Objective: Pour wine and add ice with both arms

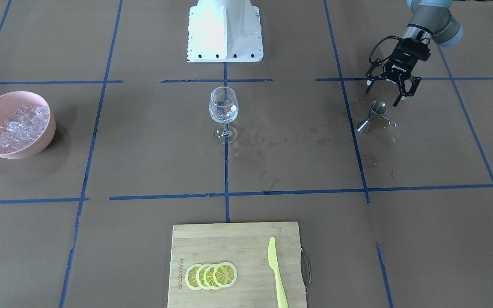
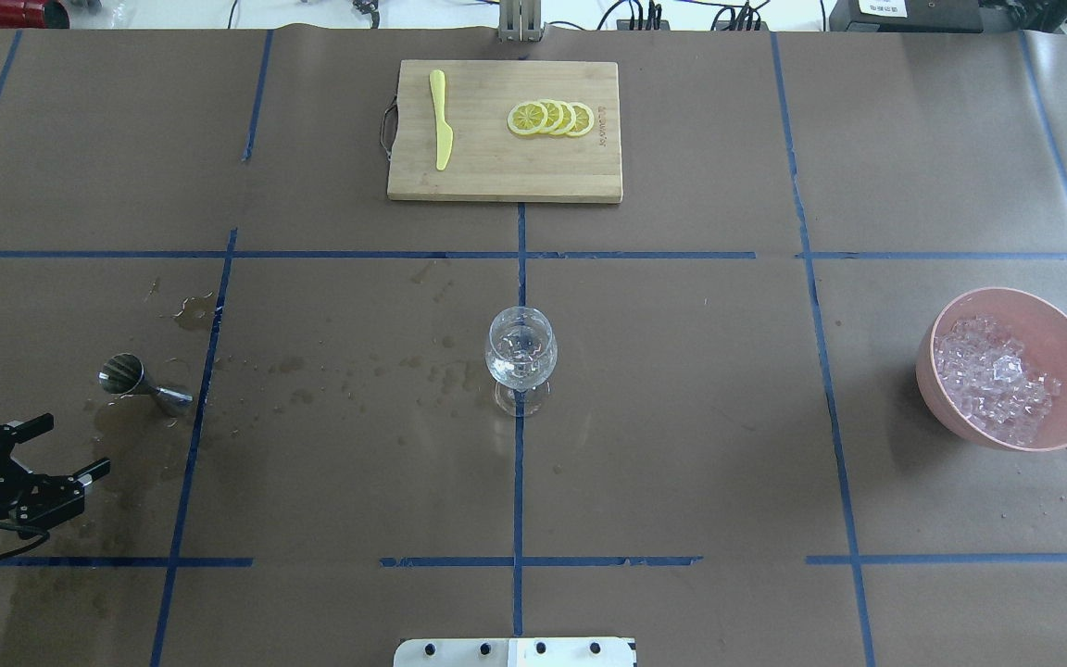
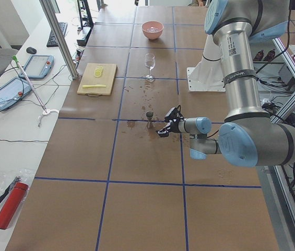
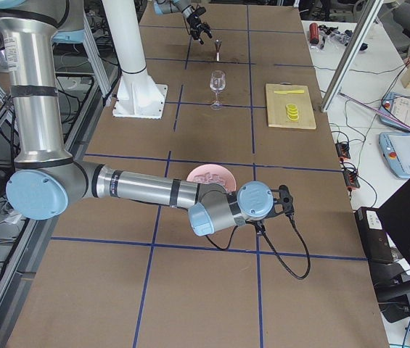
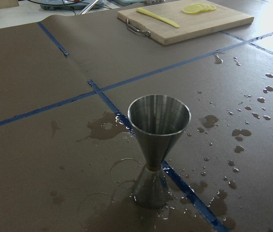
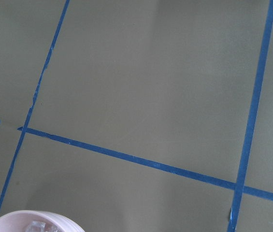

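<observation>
The clear, thumb-tip-sized ice cubes (image 2: 992, 375) lie heaped in a round pink bowl (image 2: 1015, 295) on the robot's right side of the brown paper-covered table (image 2: 682, 417), well apart from everything else. The silver-grey right arm (image 4: 139, 188) stretches low over the table with its wrist just beside that bowl; its black right gripper (image 4: 284, 197) shows only from the side, so whether its jaws are open or closed cannot be told. On the robot's left, the black left gripper (image 1: 383, 96) hangs with its jaws spread wide and holding nothing, near a small double-cone steel jigger (image 1: 370, 116) but not touching it. The jigger stands upright on wet, darkened paper, and drops are scattered from there toward the middle of the table. At the centre, a clear stemmed wine glass (image 2: 521, 357) stands upright on a blue tape line. On the far edge from the robot, a bamboo cutting board (image 2: 496, 176) carries a row of overlapping yellow lemon slices (image 2: 552, 118) and a yellow plastic knife (image 2: 442, 120), lying apart from each other.
</observation>
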Motion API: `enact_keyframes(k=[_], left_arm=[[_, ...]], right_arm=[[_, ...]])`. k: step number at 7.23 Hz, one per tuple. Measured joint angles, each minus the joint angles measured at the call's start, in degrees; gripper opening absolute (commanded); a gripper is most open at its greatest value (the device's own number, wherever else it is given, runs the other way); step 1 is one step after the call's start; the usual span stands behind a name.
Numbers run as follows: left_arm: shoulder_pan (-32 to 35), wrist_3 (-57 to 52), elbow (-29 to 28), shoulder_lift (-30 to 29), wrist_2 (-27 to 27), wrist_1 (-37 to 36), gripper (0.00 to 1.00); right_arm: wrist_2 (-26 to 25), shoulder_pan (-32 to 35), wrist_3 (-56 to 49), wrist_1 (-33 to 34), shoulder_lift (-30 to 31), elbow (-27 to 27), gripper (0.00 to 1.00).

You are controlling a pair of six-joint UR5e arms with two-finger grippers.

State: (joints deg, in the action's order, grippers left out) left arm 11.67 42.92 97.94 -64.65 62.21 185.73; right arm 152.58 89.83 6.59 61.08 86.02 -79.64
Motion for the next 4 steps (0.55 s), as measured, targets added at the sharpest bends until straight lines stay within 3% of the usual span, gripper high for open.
enact_keyframes(k=[2, 4], left_arm=[[8.78, 0.03, -0.09, 0.95, 9.03, -0.68, 1.0], [23.84, -0.06, 0.02, 0.02, 26.46, -5.26, 1.0]], right_arm=[[0.08, 0.0, 0.29, 0.0, 0.06, -0.06, 1.0], [-1.11, 0.0, 0.61, 0.17, -0.58, -0.52, 1.0]])
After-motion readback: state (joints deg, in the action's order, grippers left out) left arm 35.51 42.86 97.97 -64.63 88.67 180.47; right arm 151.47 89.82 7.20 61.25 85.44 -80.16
